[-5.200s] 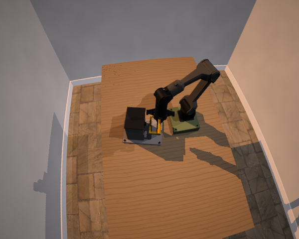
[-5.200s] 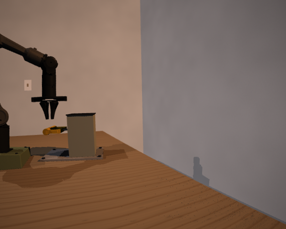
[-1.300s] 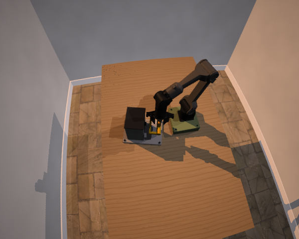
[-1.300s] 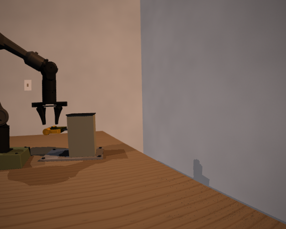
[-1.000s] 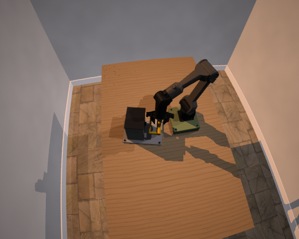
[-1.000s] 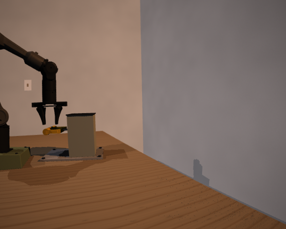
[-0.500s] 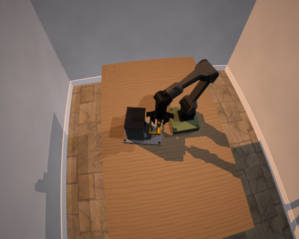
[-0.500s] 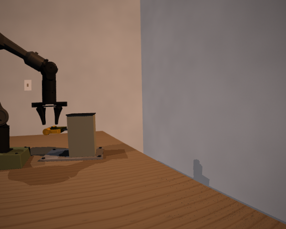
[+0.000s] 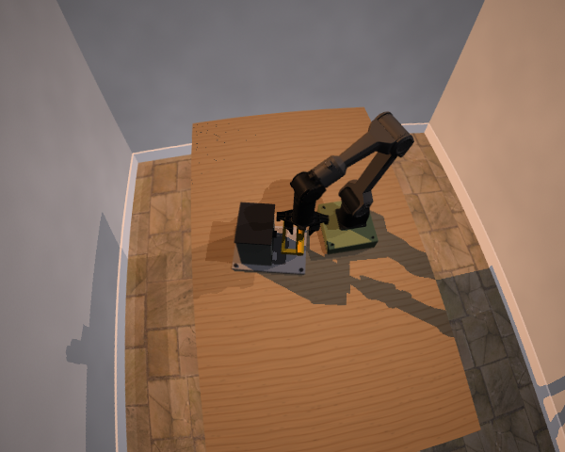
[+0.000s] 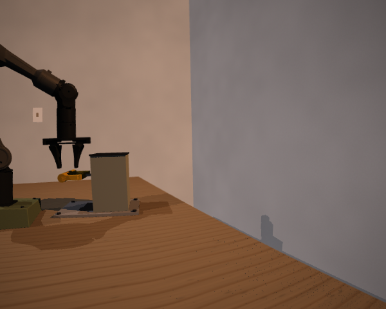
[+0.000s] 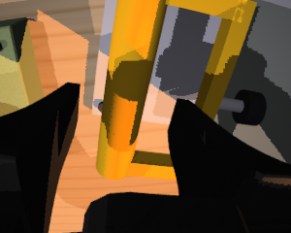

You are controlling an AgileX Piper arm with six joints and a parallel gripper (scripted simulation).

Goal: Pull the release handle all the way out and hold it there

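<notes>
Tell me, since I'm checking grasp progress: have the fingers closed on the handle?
No: in the exterior view the open gripper hangs above the handle with a gap between them.

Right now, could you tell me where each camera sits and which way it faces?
Top: high overhead, looking down on the table; whole arm and its base show.
Exterior: low at table level, side-on to the box; forearm and open gripper above the handle.
Wrist: on the gripper, looking down; both fingers frame the handle.
All three share the handle.
</notes>
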